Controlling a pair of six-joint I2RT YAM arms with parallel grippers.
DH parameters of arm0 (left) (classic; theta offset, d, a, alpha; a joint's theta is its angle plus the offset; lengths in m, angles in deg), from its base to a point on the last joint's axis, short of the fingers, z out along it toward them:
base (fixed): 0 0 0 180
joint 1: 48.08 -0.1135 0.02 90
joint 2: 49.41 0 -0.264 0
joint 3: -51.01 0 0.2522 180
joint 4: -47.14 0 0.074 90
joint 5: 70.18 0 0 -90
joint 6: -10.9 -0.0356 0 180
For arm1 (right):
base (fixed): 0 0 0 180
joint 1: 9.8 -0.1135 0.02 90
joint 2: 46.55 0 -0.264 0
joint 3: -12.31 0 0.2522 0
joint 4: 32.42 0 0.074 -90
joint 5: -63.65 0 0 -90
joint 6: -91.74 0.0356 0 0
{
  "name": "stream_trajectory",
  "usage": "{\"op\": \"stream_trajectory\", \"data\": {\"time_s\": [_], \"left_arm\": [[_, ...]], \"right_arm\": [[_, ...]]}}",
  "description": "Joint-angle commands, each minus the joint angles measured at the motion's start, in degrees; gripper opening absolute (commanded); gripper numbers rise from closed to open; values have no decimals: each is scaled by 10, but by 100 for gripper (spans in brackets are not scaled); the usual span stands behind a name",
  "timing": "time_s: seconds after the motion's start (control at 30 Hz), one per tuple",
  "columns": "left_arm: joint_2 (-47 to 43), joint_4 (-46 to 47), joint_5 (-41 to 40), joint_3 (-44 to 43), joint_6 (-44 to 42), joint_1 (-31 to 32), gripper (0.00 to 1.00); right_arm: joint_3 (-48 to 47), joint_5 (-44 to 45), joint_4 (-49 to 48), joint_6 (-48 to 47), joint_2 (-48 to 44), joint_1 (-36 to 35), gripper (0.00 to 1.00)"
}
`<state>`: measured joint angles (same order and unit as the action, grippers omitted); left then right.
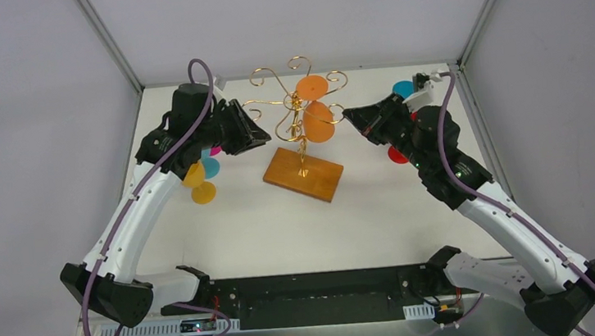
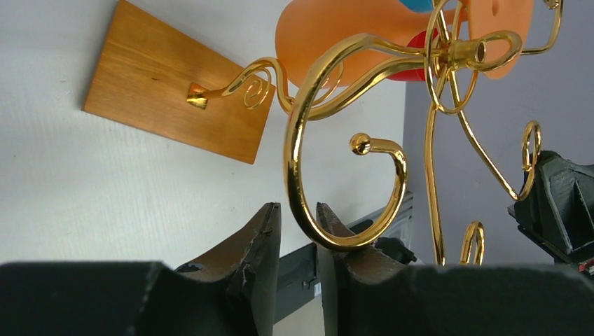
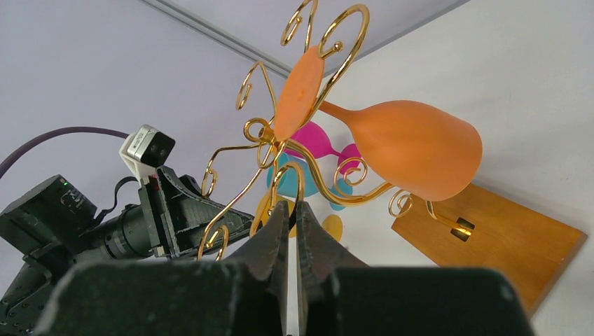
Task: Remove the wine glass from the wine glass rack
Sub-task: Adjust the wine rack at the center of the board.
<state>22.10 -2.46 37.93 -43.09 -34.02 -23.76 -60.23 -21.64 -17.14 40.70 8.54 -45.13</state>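
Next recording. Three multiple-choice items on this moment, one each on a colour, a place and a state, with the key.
1. The wine glass hanging on the wine glass rack is: A. orange; B. blue; C. magenta.
2. The yellow glass is: A. hung on the rack; B. on the table, left arm's side; C. on the table, right arm's side.
3. The right gripper is: A. wide open; B. shut on the wine glass's stem; C. shut at a scroll arm of the rack, holding no glass.
Key: 1 A, bowl and foot show orange in all three views. 2 B, the top view has it beside the left forearm. 3 C, its wrist view shows the jaws all but together by the gold wire.
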Motion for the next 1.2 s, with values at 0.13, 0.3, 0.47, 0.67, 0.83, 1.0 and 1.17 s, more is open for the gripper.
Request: {"op": "stream_trajectory", "data": {"time_s": [0.13,0.3,0.47,0.67,0.83,1.0,1.17], "left_arm": [[-25,-8,6,-14,-27,-18,26],[-30,-13,8,-11,-32,-22,26],[-36,-15,10,3,-39,-25,26],[-44,-15,12,24,-46,-28,27],[-50,-15,12,29,-49,-30,27],[-55,-16,16,33,-52,-31,28],[-65,-26,18,34,-66,-33,30]], "right_arm": [[6,2,8,-1,-5,-33,0],[8,17,13,-6,-9,-47,0],[12,36,23,-15,-17,-47,1],[22,43,34,-16,-22,-47,9],[29,46,34,-16,-25,-47,18],[31,59,42,-19,-34,-47,36],[28,108,68,-60,-56,-46,46]]}}
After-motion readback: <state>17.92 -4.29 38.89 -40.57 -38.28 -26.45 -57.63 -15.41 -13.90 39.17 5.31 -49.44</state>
